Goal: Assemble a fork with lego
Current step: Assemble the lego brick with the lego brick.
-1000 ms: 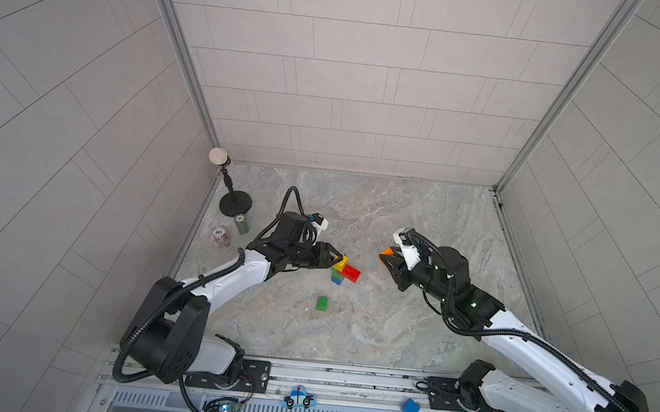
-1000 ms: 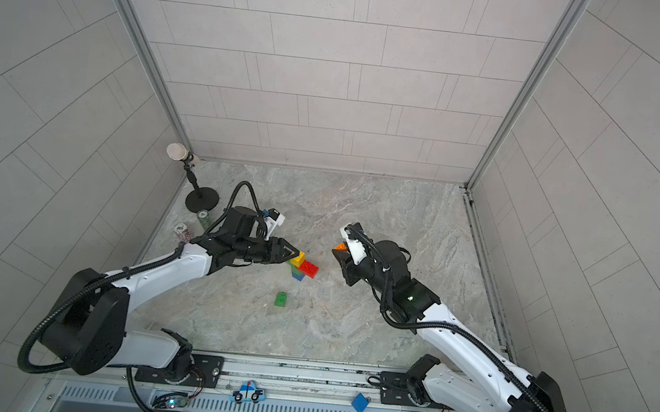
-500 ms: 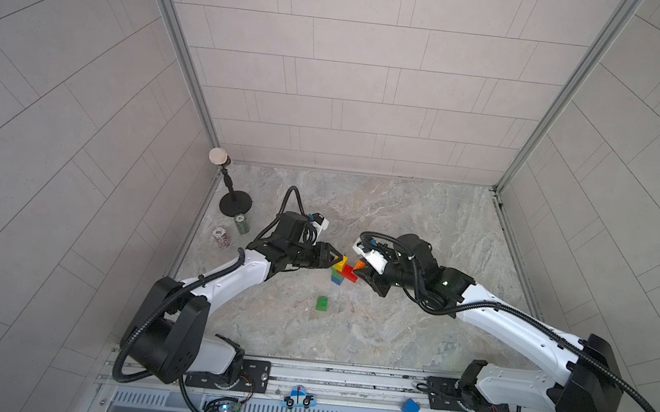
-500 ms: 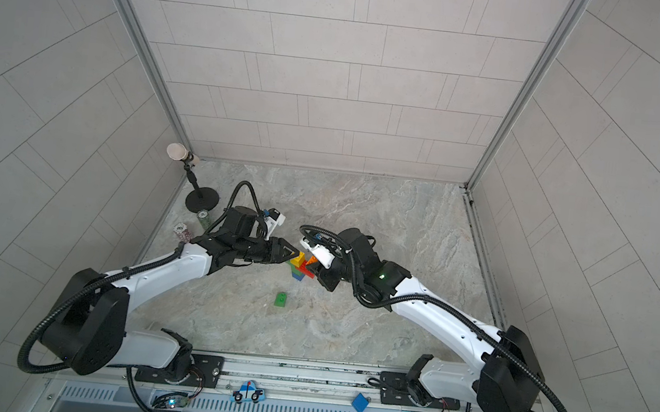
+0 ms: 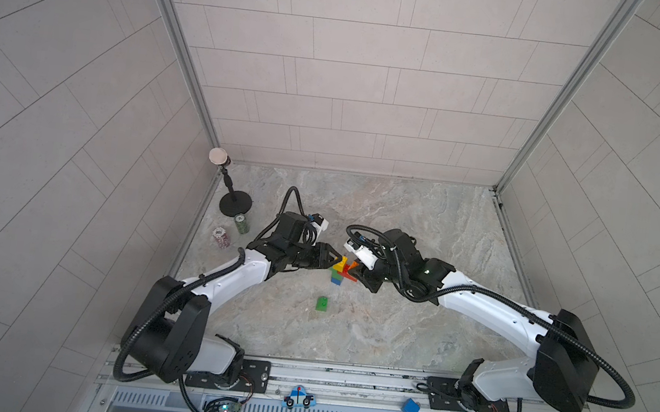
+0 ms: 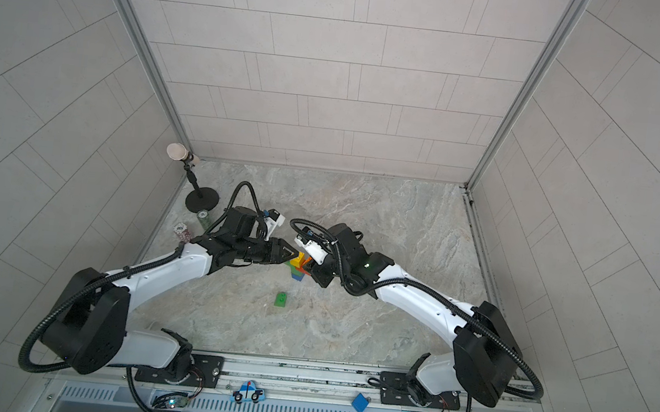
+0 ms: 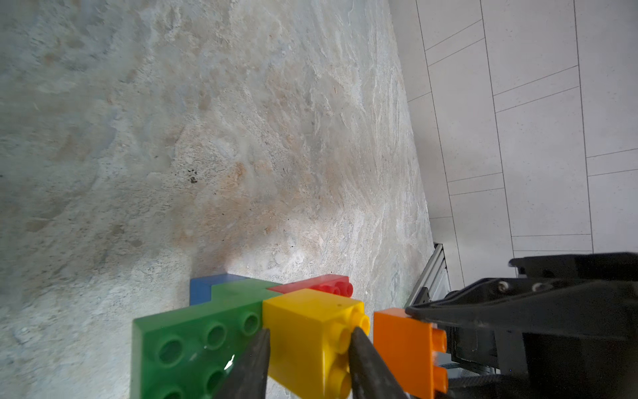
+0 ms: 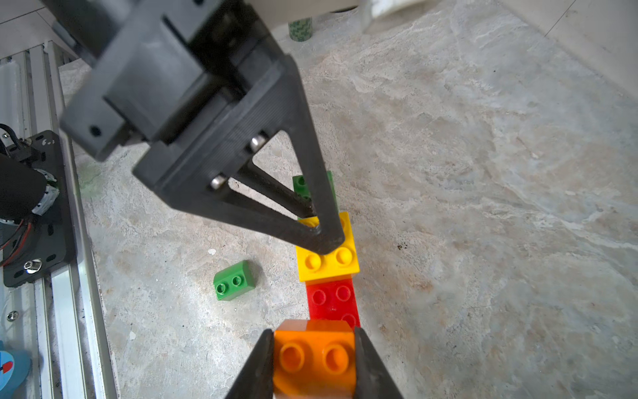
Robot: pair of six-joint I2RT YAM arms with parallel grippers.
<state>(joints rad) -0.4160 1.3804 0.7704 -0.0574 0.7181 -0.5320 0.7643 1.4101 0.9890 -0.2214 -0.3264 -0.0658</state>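
Fork (image 5: 340,273): part-built, on worktop (image 5: 421,233).
Left pincer (image 7: 308,340): clamped on its yellow brick (image 8: 328,266).
Right pincer (image 8: 312,345): gripping orange brick (image 7: 404,338), at red brick (image 8: 333,300) end.
Nearby: loose green brick (image 5: 322,303), apart.

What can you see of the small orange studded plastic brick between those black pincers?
The small orange studded plastic brick is glossy, two round studs showing. The right gripper pinches its sides between black fingers. It is held at the free end of the long red studded brick, a gap apart from the square yellow brick; contact with the red one cannot be told.
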